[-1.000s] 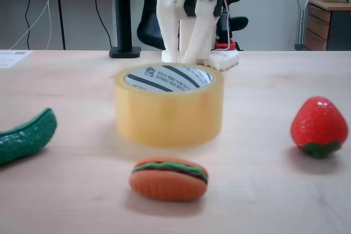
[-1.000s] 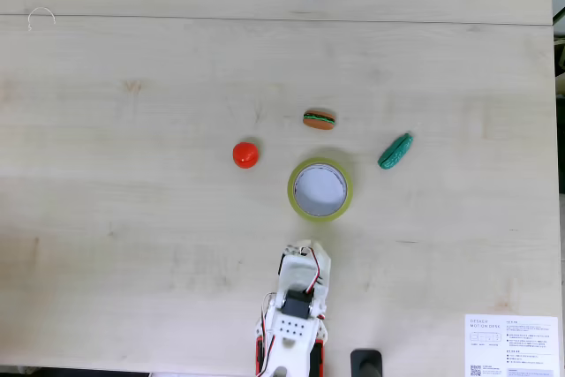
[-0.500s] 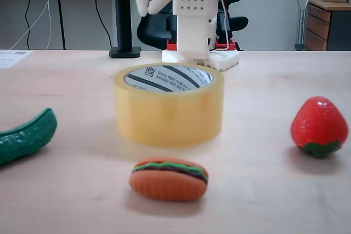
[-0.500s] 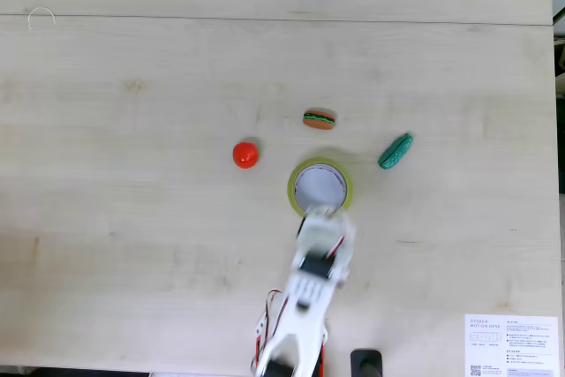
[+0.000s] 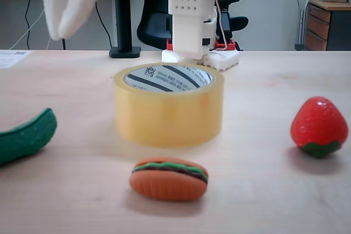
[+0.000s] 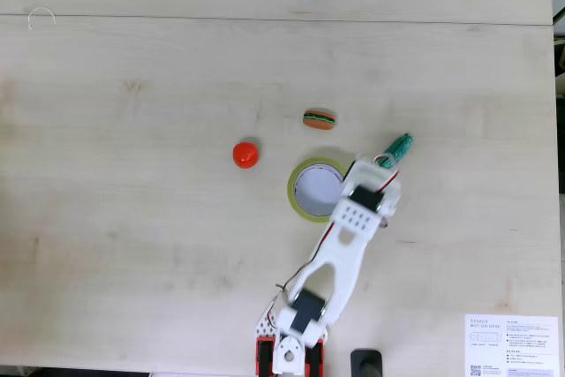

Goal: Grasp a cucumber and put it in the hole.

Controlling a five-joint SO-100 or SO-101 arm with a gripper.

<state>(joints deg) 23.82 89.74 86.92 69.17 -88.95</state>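
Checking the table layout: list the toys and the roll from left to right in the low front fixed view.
cucumber → tape roll, with the burger in front of it → strawberry.

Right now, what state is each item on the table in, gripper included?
cucumber: lying on the table, not grasped
tape roll: flat on its side, hole facing up and empty
gripper: raised in the air above the table, holding nothing
burger: resting on the table
strawberry: resting on the table
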